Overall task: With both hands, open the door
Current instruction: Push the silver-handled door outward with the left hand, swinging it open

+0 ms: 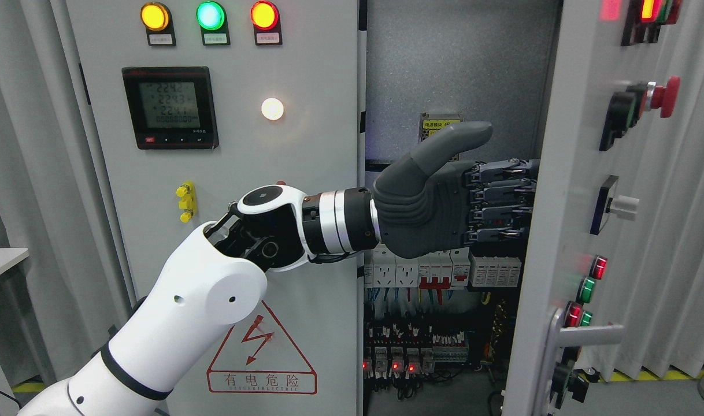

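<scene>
The left hand point(444, 196) reaches across from the lower left to the right door point(566, 231) of the electrical cabinet; its dark palm faces the camera, the thumb juts up and to the right, and the fingers point(499, 199) run level toward the door's inner edge, where their tips pass out of sight behind that edge; whether they hook round it or only press against it I cannot tell, so the hand's hold is unclear. The right door stands partly swung out at the picture's right, seen nearly edge-on; its long axis is upright, its face with the red mushroom button point(664, 96) and lever handle point(583, 335) turned to the right, away from the opening. The door edge lies directly to the right of the hand, touching or just beside the fingertips; the fingers lie across it at a right angle. The left door point(213, 173), with its meter point(170, 108) and warning triangle point(262, 352), appears closed behind the forearm. The right arm does not show, so the left hand is plainly the nearer; pushing the edge further rightward looks like the step in hand.
</scene>
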Controlling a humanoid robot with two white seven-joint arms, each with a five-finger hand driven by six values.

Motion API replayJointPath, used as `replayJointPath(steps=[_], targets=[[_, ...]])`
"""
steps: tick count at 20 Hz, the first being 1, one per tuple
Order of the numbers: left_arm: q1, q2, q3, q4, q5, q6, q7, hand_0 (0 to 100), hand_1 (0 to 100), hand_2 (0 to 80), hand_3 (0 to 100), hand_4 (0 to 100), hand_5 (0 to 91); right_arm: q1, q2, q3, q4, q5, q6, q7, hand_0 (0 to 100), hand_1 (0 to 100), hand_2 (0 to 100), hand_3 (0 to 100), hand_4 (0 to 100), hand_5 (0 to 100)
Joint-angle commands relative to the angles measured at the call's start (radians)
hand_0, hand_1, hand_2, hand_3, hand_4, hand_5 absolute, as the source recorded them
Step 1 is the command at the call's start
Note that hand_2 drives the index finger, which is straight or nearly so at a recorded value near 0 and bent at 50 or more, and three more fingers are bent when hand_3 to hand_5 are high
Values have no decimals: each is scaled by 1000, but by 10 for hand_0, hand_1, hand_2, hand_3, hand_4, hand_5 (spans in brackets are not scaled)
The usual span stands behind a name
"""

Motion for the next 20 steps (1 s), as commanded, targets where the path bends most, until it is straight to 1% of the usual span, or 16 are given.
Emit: replayJointPath(steps=[1, 3, 5, 12, 16, 20], targets=[[-23, -102, -28, -4, -1, -4, 20, 288, 0, 27, 28, 34, 0, 0, -2, 0, 18, 0, 0, 0, 218, 0, 0, 0, 0, 0], [-26, -132, -28, -4, -4, -4, 66, 288, 0, 27, 28, 34, 0, 0, 0, 0, 20, 0, 0, 0, 218, 0, 0, 0, 0, 0], [-27, -146, -28, -3, -5, -2, 83, 288, 0, 27, 28, 34, 0, 0, 0, 0, 20, 0, 0, 0, 218, 0, 0, 0, 0, 0], [-56, -146, -28, 2, -4, -2, 83, 288, 0, 27, 28, 34, 0, 0, -2, 0, 20, 0, 0, 0, 218, 0, 0, 0, 0, 0], [-75, -146, -65, -1, -2, -2, 86, 288, 0, 27, 28, 35, 0, 0, -2, 0, 20, 0, 0, 0, 218, 0, 0, 0, 0, 0], [-82, -146, -73, -3, -2, -2, 95, 288, 0, 26, 28, 35, 0, 0, -2, 0, 20, 0, 0, 0, 218, 0, 0, 0, 0, 0]])
